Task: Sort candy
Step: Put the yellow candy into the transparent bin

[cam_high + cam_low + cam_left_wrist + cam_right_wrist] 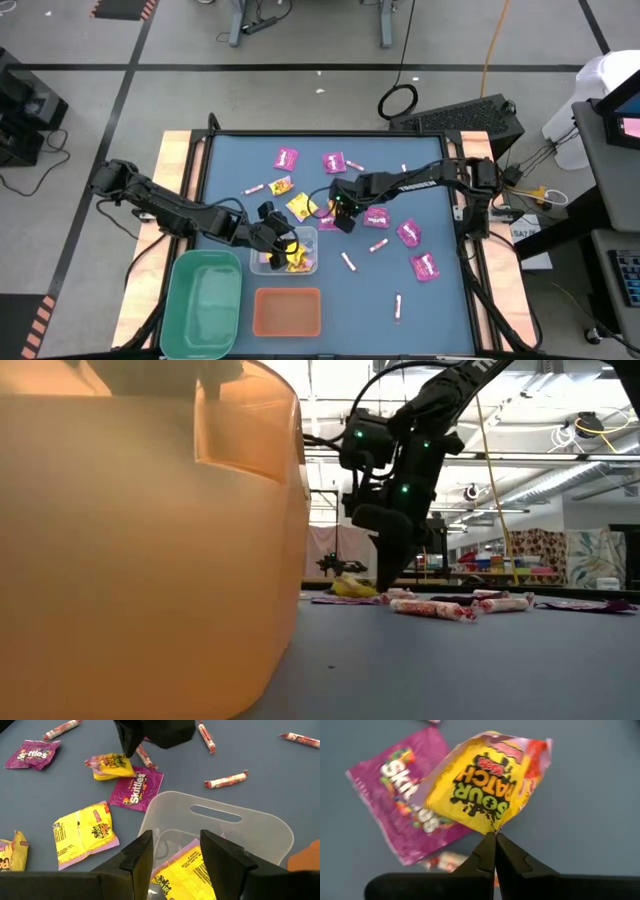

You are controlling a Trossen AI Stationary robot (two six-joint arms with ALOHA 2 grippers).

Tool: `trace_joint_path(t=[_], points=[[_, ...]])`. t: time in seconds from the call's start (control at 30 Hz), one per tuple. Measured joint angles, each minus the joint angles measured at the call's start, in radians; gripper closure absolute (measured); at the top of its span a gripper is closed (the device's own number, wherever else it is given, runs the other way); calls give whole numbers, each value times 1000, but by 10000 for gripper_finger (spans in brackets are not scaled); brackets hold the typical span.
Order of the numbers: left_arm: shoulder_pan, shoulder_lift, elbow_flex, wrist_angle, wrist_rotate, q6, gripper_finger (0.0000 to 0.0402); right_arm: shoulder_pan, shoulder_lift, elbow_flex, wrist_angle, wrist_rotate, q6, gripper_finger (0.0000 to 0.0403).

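Pinching one yellow packet (485, 780), right end effector (495, 836) beside one magenta packet (395, 790).

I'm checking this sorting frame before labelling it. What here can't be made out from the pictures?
- Low view: the orange bin fills the near side, hiding the green bin, the clear bin and the left gripper.
- High view: the candy wrappers' print is too small to read.
- Left wrist view: the clear bin's contents are partly hidden behind the fingers.
- Right wrist view: the right gripper, shut on the yellow packet, covers most of a pink-and-white stick.
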Motion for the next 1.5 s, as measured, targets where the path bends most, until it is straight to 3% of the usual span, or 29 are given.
trace_joint_path(t=[0.17,0.43,0.57,1.07,1.37,1.5], points=[[0,0,0,0,0,-1,233,-5,0,0,7,-6,17,385],[0,0,0,-2,0,0,233,-32,-1,0,48,-37,-27,280],[0,0,0,-3,0,0,233,-36,-1,0,68,-31,-53,247],[0,0,0,-4,0,6,233,-76,33,2,98,-77,-56,241],[0,0,0,-4,0,8,233,-76,-33,1,68,19,-50,230],[0,0,0,-4,0,8,233,-82,-8,1,82,-1,-70,216]])
